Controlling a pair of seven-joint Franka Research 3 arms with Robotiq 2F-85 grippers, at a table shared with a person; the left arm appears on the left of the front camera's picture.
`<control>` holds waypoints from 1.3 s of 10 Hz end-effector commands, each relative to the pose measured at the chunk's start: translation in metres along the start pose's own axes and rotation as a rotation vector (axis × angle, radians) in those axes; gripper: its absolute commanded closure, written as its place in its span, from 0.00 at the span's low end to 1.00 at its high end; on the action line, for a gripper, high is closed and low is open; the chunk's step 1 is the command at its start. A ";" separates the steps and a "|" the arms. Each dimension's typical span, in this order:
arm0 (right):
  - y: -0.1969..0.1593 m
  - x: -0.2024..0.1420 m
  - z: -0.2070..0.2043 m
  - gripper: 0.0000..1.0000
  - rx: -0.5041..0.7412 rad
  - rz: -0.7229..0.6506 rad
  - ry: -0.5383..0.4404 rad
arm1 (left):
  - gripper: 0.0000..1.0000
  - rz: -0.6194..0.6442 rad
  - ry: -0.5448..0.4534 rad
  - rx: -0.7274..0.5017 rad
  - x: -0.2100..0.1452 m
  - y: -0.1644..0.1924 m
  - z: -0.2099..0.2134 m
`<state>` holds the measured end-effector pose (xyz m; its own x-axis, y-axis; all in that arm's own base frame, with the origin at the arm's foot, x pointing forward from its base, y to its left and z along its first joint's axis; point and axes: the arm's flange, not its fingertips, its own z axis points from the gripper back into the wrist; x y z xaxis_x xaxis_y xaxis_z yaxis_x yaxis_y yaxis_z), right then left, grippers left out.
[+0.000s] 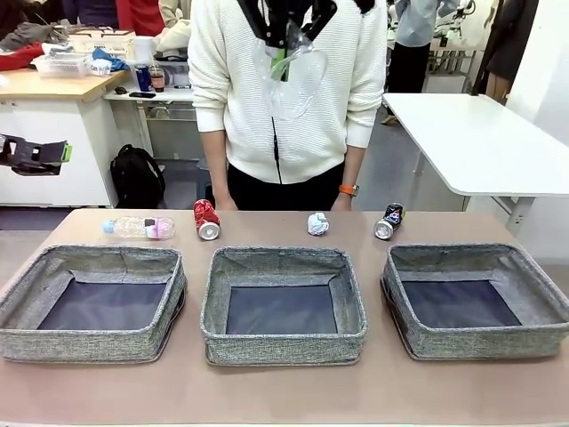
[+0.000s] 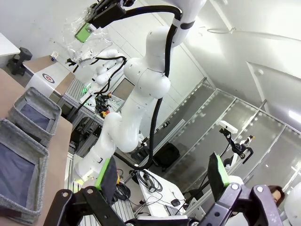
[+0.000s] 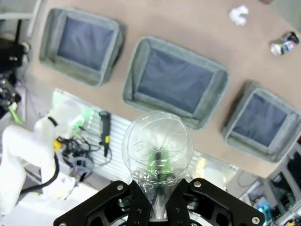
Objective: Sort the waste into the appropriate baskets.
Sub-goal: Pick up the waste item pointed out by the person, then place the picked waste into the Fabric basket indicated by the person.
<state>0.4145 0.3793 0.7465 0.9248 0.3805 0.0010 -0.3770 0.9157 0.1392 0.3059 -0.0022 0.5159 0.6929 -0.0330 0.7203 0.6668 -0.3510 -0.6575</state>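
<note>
High above the table's near side, my right gripper [image 1: 286, 40] is shut on a clear plastic cup [image 1: 293, 84], in front of the person's white sweater. The right wrist view looks down through the cup [image 3: 157, 146] at three grey baskets, the middle basket [image 3: 141, 52] just beyond it. On the table's far strip lie a clear bottle [image 1: 140, 228], a red can [image 1: 206, 219], a white paper ball [image 1: 318, 223] and a dark can [image 1: 388, 221]. My left gripper [image 1: 55, 157] hangs open and empty off the table's left side, its fingers [image 2: 108, 172] spread wide.
Three baskets stand in a row: left basket [image 1: 89, 342], middle basket [image 1: 283, 342], right basket [image 1: 480, 338], all with bare dark bottoms. A person [image 1: 284, 133] stands at the far edge. A white table [image 1: 480, 142] is behind at right.
</note>
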 end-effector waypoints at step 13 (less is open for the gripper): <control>-0.010 -0.005 0.010 0.99 -0.004 -0.019 -0.012 | 0.00 -0.024 0.011 -0.010 -0.003 -0.002 0.001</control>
<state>0.4163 0.3694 0.7532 0.9318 0.3628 0.0127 -0.3610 0.9224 0.1375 0.3059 -0.0022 0.5160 0.6922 -0.0327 0.7209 0.6675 -0.3509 -0.6568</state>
